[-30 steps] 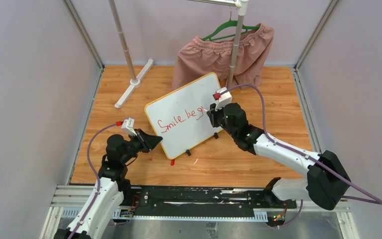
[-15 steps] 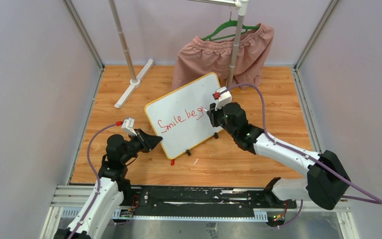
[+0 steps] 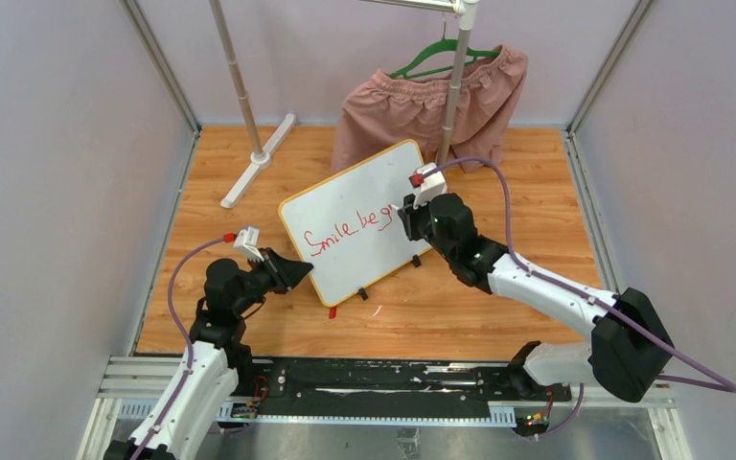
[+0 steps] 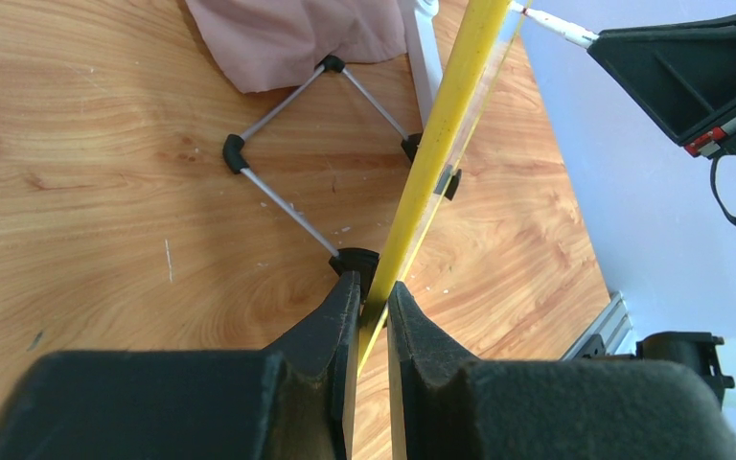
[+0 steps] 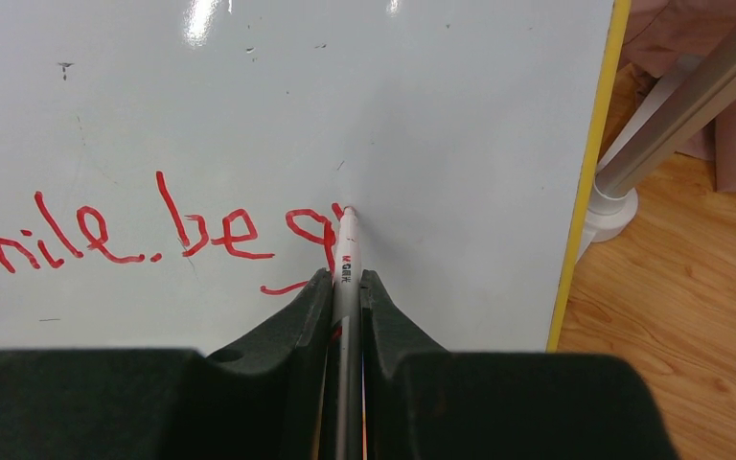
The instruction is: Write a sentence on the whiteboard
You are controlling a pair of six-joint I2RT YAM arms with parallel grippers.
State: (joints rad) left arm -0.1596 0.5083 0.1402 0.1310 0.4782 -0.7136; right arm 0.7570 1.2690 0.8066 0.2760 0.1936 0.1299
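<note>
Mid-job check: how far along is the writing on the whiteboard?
Done: red "Smile. be g" of the sentence stands on the whiteboard. In hand: the right gripper, shut on the marker, has its tip on the board beside the g; the left gripper clamps the board's yellow rim. Left: the rest of that word and anything after it.

Start of the sentence [image 5: 174,225] beyond the right wrist view's left edge.

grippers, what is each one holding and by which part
Left gripper clamps the whiteboard by its yellow rim, on the left edge. Right gripper holds a marker by its barrel, tip at the board.
</note>
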